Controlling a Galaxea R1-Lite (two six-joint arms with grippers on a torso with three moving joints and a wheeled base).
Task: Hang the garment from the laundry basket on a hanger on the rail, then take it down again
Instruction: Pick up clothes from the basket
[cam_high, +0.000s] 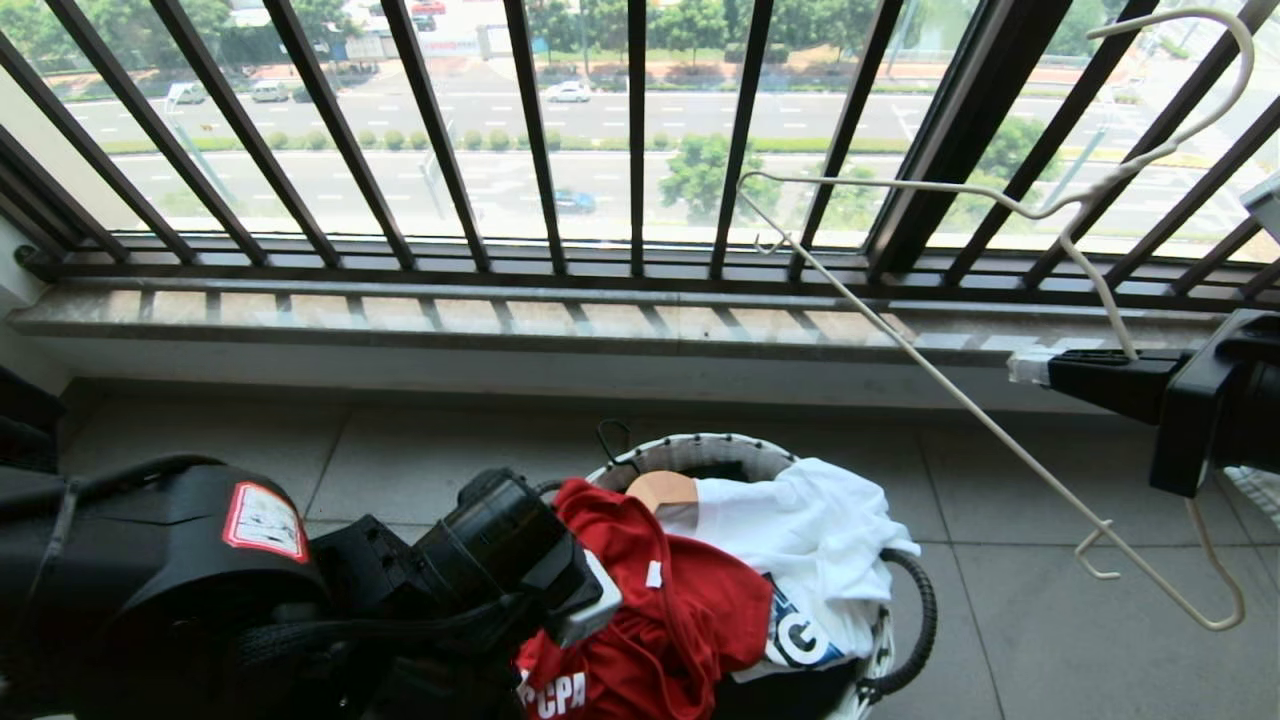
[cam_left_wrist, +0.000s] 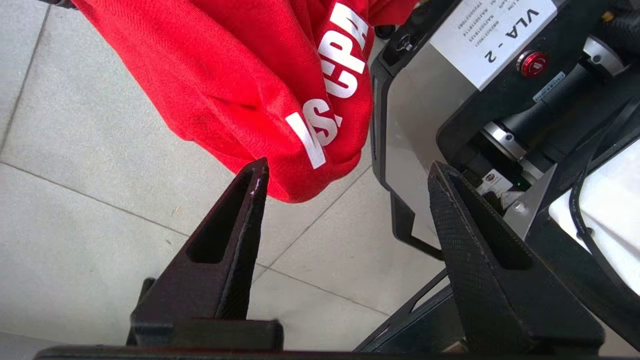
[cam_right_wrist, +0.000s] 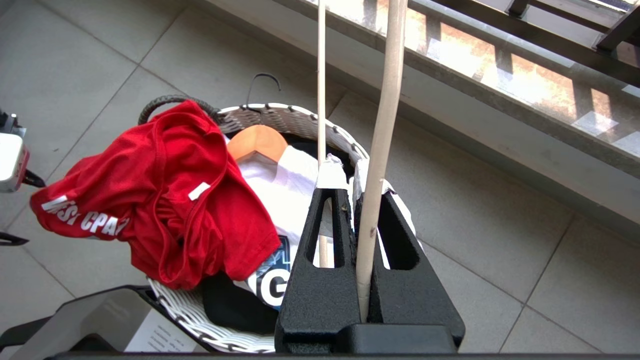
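Note:
The garment (cam_high: 650, 610), a red T-shirt with white lettering, lies bunched over the near rim of the laundry basket (cam_high: 700, 450) and hangs down its side. In the left wrist view the garment (cam_left_wrist: 240, 85) hangs just past my left gripper (cam_left_wrist: 347, 167), which is open with only floor between its fingers; one fingertip (cam_left_wrist: 257, 172) sits at the fabric's lower edge. My right gripper (cam_high: 1025, 365) at the right is shut on the hanger (cam_high: 1000, 430), a thin cream wire one held up in the air. The right wrist view shows the hanger (cam_right_wrist: 380, 140) clamped in my right gripper (cam_right_wrist: 350, 175). The rail is out of view.
A white printed shirt (cam_high: 800, 530) on a wooden hanger (cam_high: 660, 490) and a black garment (cam_right_wrist: 230, 305) also fill the basket. A black railing (cam_high: 635, 130) of vertical bars and a stone sill (cam_high: 500, 320) run across the back. My own base (cam_left_wrist: 480, 40) stands beside the basket.

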